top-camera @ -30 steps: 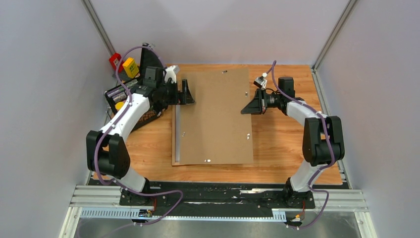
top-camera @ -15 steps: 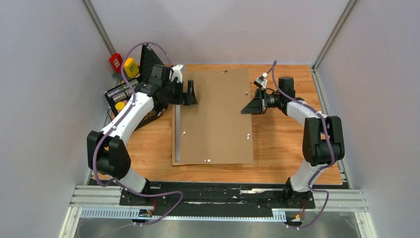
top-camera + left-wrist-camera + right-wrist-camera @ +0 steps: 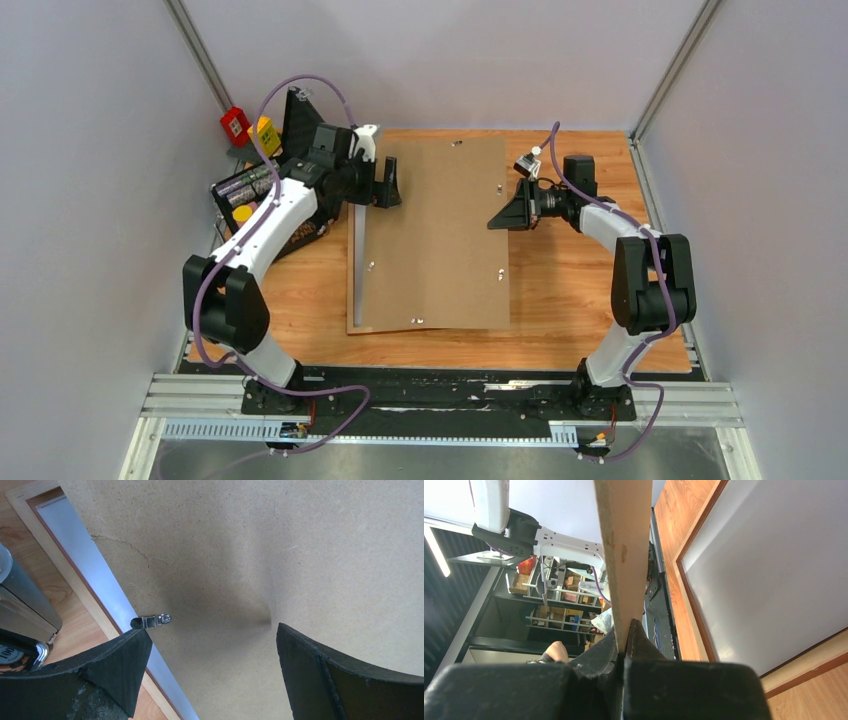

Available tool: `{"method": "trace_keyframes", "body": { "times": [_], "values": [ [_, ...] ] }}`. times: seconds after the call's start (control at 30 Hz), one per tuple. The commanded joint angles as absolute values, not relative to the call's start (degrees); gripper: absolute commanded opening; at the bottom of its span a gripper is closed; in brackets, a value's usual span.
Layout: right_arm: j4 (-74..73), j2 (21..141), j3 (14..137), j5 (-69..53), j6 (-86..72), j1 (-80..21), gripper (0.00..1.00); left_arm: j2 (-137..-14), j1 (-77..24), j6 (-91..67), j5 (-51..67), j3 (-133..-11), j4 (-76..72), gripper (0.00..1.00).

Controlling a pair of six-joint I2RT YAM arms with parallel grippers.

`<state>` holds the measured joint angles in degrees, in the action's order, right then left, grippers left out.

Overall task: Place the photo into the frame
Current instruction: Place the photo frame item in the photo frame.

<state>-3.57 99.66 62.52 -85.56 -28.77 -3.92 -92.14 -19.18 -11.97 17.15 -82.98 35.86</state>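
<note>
**Board pinched at right edge; frame beneath**

The right gripper (image 3: 510,213) is clamped on the right edge of the backing board (image 3: 440,240). The left gripper (image 3: 385,185) hangs spread wide over its far-left part. The frame (image 3: 351,280) lies flat beneath, with its left rail and pane exposed. The photo is not visible. Judgement: rails stiff, pane fragile and slick; grip wood only.

arms (image 3: 268,222): white shells, black joints | cables (image 3: 305,78): purple | left tool (image 3: 393,184): black fingers
</note>
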Motion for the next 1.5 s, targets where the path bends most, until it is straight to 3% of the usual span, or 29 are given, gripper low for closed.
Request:
{"method": "trace_keyframes", "body": {
  "times": [0.0,0.9,1.47],
  "values": [
    [-2.29,99.13,63.02,-91.16,-27.87,-4.20,0.00,-92.99,-20.21,-9.22,15.78,-85.88,34.00,1.00],
    [-2.97,99.93,62.93,-92.02,-26.97,-4.46,0.00,-97.05,-22.91,-5.05,10.35,-89.44,31.20,1.00],
    [-3.16,100.36,62.67,-90.29,-27.14,-3.49,0.00,-92.55,-22.77,-3.34,-0.57,-89.12,35.39,1.00]
  ]
}}
